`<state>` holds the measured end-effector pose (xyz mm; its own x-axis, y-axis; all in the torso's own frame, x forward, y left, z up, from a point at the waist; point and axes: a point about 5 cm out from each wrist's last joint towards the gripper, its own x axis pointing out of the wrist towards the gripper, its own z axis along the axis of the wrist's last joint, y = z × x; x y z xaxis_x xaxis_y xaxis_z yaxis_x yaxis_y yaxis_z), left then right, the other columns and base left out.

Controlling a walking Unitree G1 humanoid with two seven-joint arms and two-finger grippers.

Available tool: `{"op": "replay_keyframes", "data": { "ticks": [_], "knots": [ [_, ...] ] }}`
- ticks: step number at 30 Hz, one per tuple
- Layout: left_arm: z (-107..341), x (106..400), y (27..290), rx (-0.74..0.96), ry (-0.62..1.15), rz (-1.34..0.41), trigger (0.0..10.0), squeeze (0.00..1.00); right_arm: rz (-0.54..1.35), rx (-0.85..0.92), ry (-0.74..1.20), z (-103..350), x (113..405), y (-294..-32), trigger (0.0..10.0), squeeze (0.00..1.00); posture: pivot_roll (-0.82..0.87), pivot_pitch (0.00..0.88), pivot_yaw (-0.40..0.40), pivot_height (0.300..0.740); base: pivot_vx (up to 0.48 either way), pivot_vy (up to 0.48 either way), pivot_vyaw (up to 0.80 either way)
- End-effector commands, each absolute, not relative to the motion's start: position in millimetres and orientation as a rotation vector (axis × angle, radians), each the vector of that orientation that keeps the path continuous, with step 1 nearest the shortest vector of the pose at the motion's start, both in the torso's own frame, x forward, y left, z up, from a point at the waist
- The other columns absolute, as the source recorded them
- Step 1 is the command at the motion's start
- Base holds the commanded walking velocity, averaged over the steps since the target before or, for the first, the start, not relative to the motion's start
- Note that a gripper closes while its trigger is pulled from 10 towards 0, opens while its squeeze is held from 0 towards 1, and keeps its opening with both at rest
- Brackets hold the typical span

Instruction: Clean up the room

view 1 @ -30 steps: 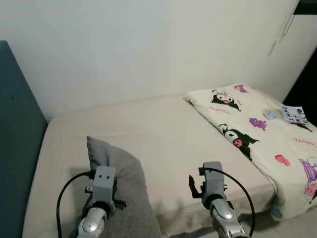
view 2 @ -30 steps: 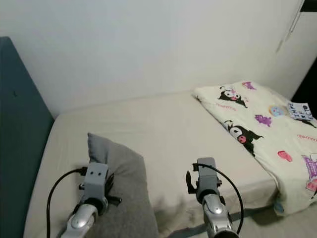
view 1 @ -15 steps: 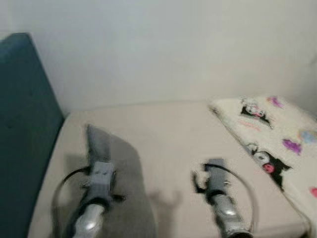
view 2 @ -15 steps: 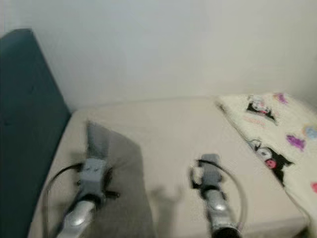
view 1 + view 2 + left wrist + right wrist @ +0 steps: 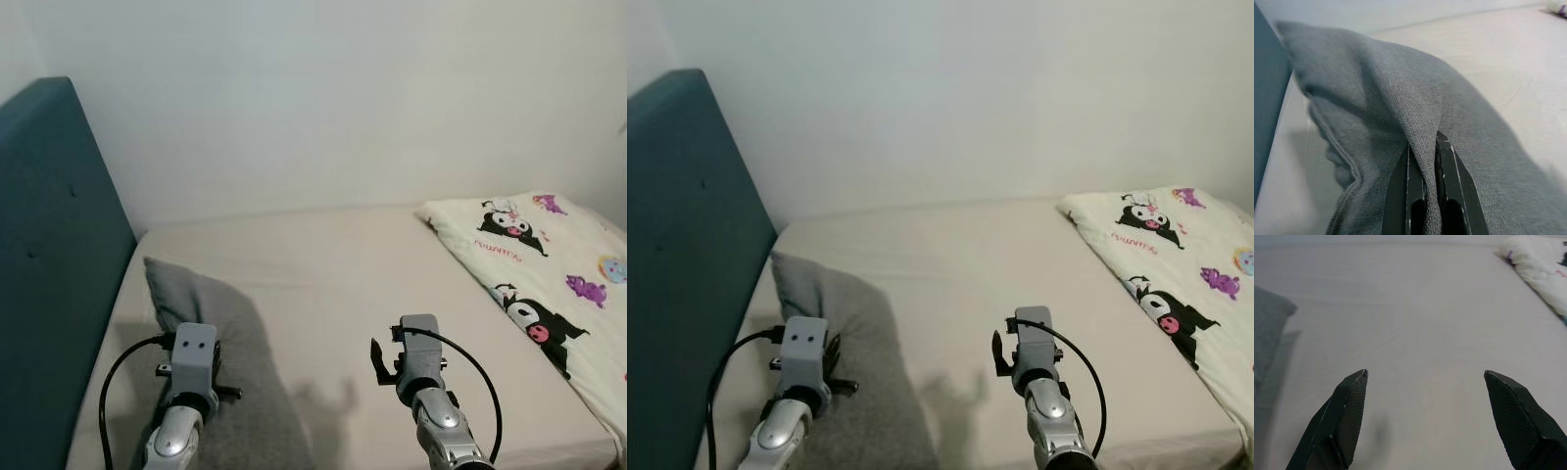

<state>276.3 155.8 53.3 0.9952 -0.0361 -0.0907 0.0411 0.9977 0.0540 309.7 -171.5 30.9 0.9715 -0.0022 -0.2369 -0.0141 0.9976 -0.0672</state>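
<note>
The left gripper (image 5: 1422, 147) is pinching a fold of the grey pillow (image 5: 211, 333) — soft, light, likely sagging — while the right gripper (image 5: 1425, 396) is hovering spread wide.

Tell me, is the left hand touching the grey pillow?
Touching. In the left wrist view, the left hand has its two black fingers shut on a fold of the grey pillow, the fabric pinched between them.
</note>
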Motion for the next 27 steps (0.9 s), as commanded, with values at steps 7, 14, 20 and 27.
{"op": "replay_keyframes", "data": {
  "ticks": [7, 14, 20, 27],
  "knots": [
    [61.0, 278.9, 157.5, 0.065, 0.048, -0.034, 10.0, 0.00, -0.004, -0.050, 0.276, 22.9, 304.1, -171.9, 10.0, 0.00, 0.04, 0.092, -0.023, 0.740, 0.000, 0.000, 0.00],
    [61.2, 279.4, 157.6, 0.070, 0.050, -0.036, 10.0, 0.00, -0.004, -0.047, 0.275, 23.0, 304.2, -171.4, 10.0, 0.00, 0.04, 0.094, -0.022, 0.740, 0.000, 0.000, 0.00],
    [61.1, 279.6, 158.4, 0.075, 0.053, -0.034, 10.0, 0.00, -0.004, -0.044, 0.272, 23.5, 304.6, -170.7, 10.0, 0.00, 0.04, 0.094, -0.020, 0.740, 0.000, 0.000, 0.00],
    [60.9, 279.7, 159.0, 0.075, 0.056, -0.032, 10.0, 0.00, -0.001, -0.041, 0.269, 23.9, 305.0, -169.8, 10.0, 0.00, 0.04, 0.096, -0.018, 0.740, 0.000, 0.000, 0.00]
  ]
}}
